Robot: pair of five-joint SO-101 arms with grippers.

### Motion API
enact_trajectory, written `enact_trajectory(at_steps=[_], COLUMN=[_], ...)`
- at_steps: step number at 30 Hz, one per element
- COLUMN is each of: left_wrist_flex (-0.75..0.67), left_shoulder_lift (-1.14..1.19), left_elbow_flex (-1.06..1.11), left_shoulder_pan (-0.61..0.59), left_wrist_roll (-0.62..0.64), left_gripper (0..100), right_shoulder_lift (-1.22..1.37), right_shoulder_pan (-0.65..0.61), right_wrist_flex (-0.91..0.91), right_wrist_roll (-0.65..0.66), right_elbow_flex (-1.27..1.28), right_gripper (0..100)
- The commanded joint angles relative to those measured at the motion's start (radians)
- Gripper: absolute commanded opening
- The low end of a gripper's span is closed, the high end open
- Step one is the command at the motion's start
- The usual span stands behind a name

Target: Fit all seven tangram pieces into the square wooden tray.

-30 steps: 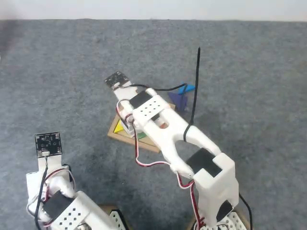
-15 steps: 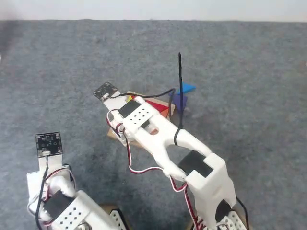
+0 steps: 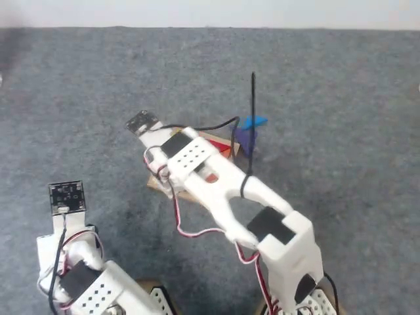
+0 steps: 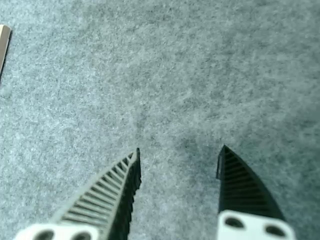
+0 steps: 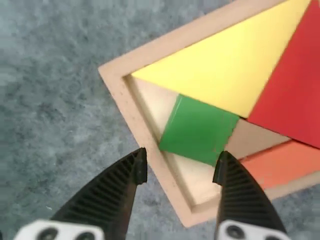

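Found right end effector parted wide, gripping nothing, above green square in wooden tray corner. Found left end effector likewise parted, empty, over table. Noted blue piece, seemingly purple piece, outside tray.

No readable text, labels or numbers anywhere.

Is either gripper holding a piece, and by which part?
Nothing is held. The right gripper is open above the green square; the left gripper is open above carpet.
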Motion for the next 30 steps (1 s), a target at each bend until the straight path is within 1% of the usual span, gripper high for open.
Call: enact_trajectory(at_steps=[1,3,6,9,11,13,17,20,21,23,24,27,30], left_wrist_flex=[0.003,0.003,0.003,0.003,0.003,0.003,0.003,0.003,0.003,0.003,0.003,0.003,0.003], left_shoulder_lift=[-0.014,-0.014,-0.014,-0.014,-0.014,-0.014,-0.014,-0.014,-0.014,-0.014,-0.014,-0.014,-0.014], left_elbow_flex=[-0.012,-0.012,-0.012,-0.012,-0.012,-0.012,-0.012,-0.012,-0.012,-0.012,-0.012,-0.012,-0.012], left_shoulder_pan=[0.002,0.002,0.002,0.002,0.002,0.002,0.002,0.002,0.002,0.002,0.002,0.002,0.002], left_wrist_roll=[-0.011,-0.011,-0.011,-0.011,-0.011,-0.011,-0.011,-0.011,-0.011,-0.011,-0.011,-0.011,-0.011], left_gripper=[24,24,24,24,24,24,24,24,24,24,24,24,24], right_shoulder_lift=[-0.097,-0.166,-0.348,-0.519,-0.570,-0.562,-0.486,-0.424,-0.409,-0.374,-0.360,-0.344,-0.338], right_shoulder_pan=[0.122,0.183,0.297,0.438,0.527,0.605,0.753,0.855,0.883,0.886,0.874,0.819,0.823], right_wrist_flex=[0.070,0.120,0.180,0.226,0.232,0.232,0.154,0.097,0.096,0.088,0.088,0.053,0.019], right_wrist_roll=[0.018,0.020,0.069,0.150,0.224,0.304,0.316,0.322,0.354,0.451,0.479,0.496,0.532], right_elbow_flex=[-0.071,-0.089,-0.092,-0.064,-0.011,0.061,0.190,0.215,0.213,0.209,0.204,0.195,0.164], right_gripper=[22.0,22.0,22.0,22.0,22.0,22.0,22.0,22.2,22.1,22.0,22.0,22.0,22.0])
